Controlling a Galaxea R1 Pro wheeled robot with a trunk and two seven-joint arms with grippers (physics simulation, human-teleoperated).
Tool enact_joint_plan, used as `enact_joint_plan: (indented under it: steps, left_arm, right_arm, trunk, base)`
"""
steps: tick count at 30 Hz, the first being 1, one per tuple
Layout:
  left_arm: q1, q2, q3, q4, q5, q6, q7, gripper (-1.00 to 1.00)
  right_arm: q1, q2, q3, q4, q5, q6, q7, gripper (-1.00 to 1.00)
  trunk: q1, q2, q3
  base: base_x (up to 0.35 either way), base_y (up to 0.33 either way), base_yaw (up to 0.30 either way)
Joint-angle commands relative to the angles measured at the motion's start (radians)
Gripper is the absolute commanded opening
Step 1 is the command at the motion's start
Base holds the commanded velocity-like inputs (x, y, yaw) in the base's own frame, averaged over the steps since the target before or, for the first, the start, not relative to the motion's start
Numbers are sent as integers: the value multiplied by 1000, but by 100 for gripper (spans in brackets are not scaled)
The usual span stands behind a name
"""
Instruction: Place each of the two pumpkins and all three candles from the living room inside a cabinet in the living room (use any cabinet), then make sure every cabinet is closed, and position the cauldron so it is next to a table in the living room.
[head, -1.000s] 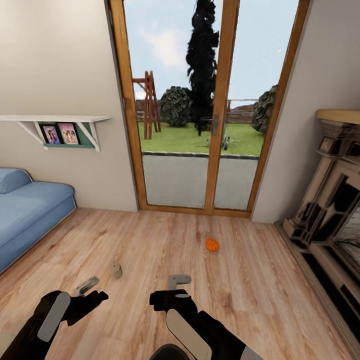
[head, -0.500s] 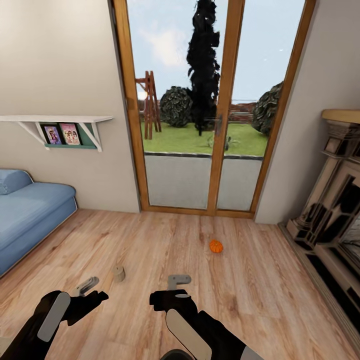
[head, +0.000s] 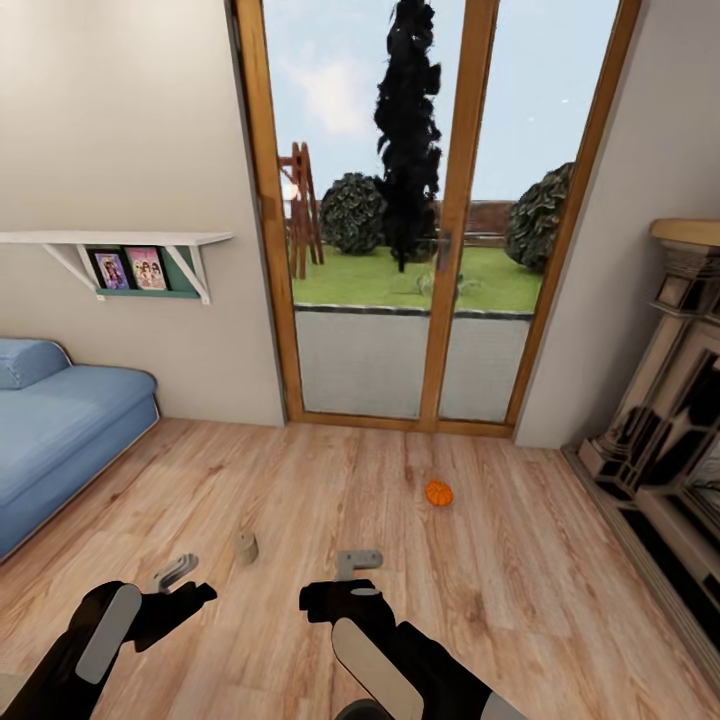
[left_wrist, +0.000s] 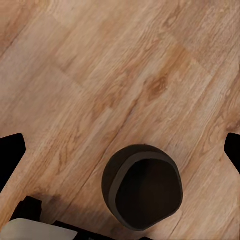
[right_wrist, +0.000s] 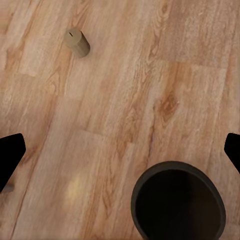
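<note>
Pumpkin (head: 438, 493) is seen lying on the wooden floor (head: 520, 600), ahead of the robot and not far from the glass door (head: 420, 220). A candle (head: 246, 547) is stood upright on the floor well to the left of the pumpkin, just ahead of the left gripper (head: 176, 573); it is also seen from the right wrist (right_wrist: 77, 43). The cauldron (right_wrist: 178, 206) is seen on the floor below both arms, its dark mouth facing up, and it is caught from the left wrist too (left_wrist: 143, 186). The left gripper and the right gripper (head: 358, 563) are held released over the floor, with nothing between the fingers. A blue sofa (head: 60, 425) is placed at the left, a fireplace (head: 670, 420) at the right.
</note>
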Motion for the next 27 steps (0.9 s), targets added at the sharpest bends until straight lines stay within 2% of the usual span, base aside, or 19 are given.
enact_joint_plan:
  steps: [1,4,9,12,17,27]
  left_arm:
    - [-1,-1,0,-1,9,3,13,100]
    - [-1,-16,-2,-1,7,3,44,100]
    - [-15,-92,-14,-2,6,-2,195,100]
    - [-21,-122,-22,0,6,-5,237,100]
    - [-25,-144,-55,1,6,-7,265,100]
    - [-25,-162,-72,-4,6,-6,268,100]
  right_arm:
    - [-1,0,1,6,-6,4,-8,100]
    - [-1,0,1,41,-8,7,-9,100]
    - [-6,0,-1,143,-9,50,-15,100]
    - [-17,0,-1,177,-12,62,-19,100]
    - [-43,0,-1,273,-18,63,-20,100]
    - [-52,0,-1,306,-19,62,-14,100]
  trunk:
    - [0,-1,-1]
    - [0,-1,-1]
    - [0,-1,-1]
    - [0,-1,-1]
    - [0,-1,-1]
    - [0,-1,-1]
  base:
    - [0,12,0]
    - [0,6,0]
    - [0,2,0]
    - [0,0,0]
    - [0,0,0]
    - [0,0,0]
